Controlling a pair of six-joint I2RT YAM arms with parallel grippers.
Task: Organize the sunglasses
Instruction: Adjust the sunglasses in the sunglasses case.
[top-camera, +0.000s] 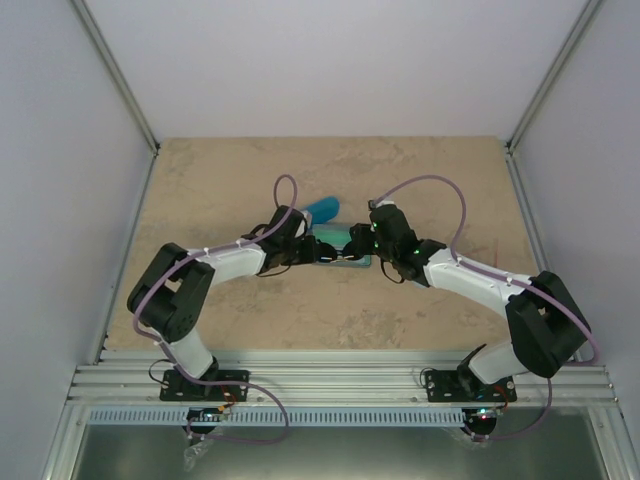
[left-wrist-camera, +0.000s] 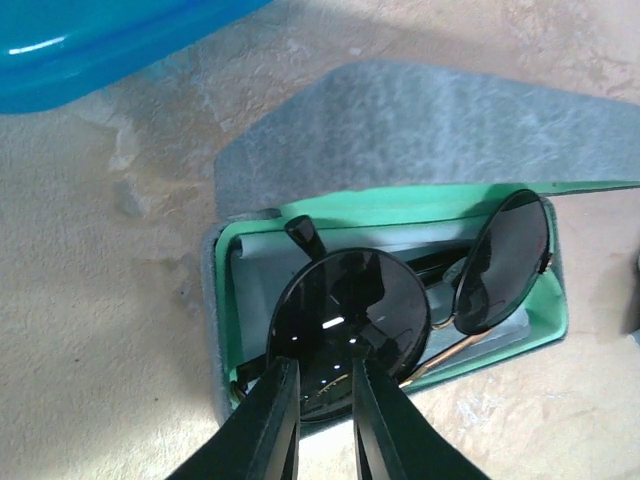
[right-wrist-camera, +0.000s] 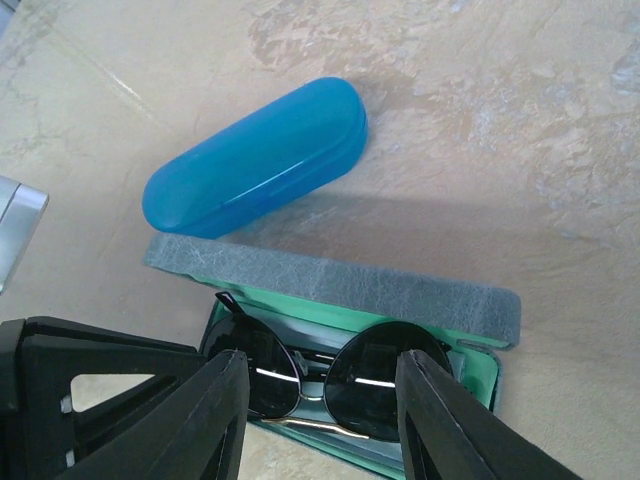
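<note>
Beige stone-patterned table (top-camera: 219, 327) carries all items. Left arm (top-camera: 225, 262) and right arm (top-camera: 470, 280), both white with black joints, reach inward and meet over the middle of the table. Glossy blue oval case (right-wrist-camera: 255, 160) lies closed on the table, on the far side of the other case and near its lid, angled to it. Grey-blue felt rectangular case (right-wrist-camera: 330, 280) with mint-green lining lies open, its lid flap standing raised on the side toward the blue case. Thin wire-framed sunglasses with round dark lenses (left-wrist-camera: 500, 260) sit in the open tray of the grey-blue case: one lens is inside near the tray's end, while the other overlaps the tray's near wall, looks larger in the left wrist view and seems tilted up. A dark temple tip shows at the tray's corner. Left fingers (left-wrist-camera: 272, 420) stand almost together with only a narrow slot between them, the tips overlapping the lower edge of the nearer lens; cannot tell whether they actually clamp it or merely rest over it. Right fingers (right-wrist-camera: 215, 410) are partly open, holding nothing, poised over the sunglasses with a tip over each lens.
</note>
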